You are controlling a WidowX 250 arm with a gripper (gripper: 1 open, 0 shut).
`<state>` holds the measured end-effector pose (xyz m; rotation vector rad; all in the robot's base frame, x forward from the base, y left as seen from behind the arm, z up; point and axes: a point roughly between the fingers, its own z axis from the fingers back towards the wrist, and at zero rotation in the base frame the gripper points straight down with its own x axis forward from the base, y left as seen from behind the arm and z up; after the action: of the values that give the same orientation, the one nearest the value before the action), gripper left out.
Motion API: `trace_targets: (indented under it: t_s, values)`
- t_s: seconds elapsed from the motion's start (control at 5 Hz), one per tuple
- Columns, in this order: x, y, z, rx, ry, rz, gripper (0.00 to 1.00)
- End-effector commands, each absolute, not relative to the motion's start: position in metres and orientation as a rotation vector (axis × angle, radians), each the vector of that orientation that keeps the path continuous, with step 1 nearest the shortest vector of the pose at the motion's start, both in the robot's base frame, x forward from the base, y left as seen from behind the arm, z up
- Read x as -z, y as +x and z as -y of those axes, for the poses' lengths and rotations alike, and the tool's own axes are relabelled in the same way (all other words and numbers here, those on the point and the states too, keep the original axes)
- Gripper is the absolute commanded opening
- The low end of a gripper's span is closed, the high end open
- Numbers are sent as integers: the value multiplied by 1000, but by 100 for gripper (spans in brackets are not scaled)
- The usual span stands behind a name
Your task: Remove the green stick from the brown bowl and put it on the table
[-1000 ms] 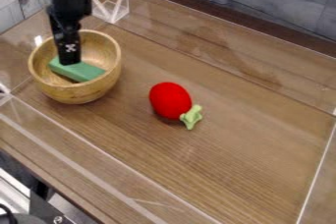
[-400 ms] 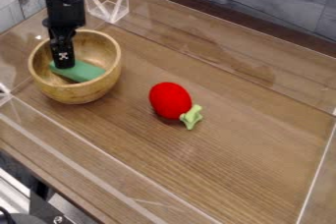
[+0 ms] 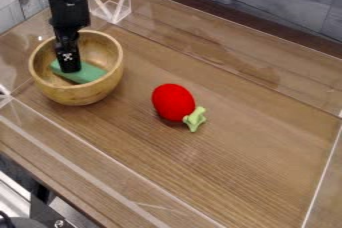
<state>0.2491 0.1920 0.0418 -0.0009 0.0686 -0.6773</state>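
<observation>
Gripper (image 3: pixel 66 60) down inside brown bowl (image 3: pixel 94 87), jaw state unclear, green stick (image 3: pixel 83 72) directly beneath its tips.

The green stick (image 3: pixel 80 72) lies flat inside the brown bowl (image 3: pixel 94 90) — a short, bright green block, partly hidden from me. The bowl is round, light wood, standing upright on the table (image 3: pixel 227 162) near its back-left corner.
</observation>
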Motion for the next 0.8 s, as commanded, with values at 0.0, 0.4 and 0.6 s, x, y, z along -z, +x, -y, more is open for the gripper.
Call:
trace_targets:
  t_s: [0.0,0.4,0.6]
  values:
    - [-40,246,-201,706,14,-45,100]
    - [-50,247,-206,684,-1,-35,100]
    - [-50,245,-210,691,-8,-30,100]
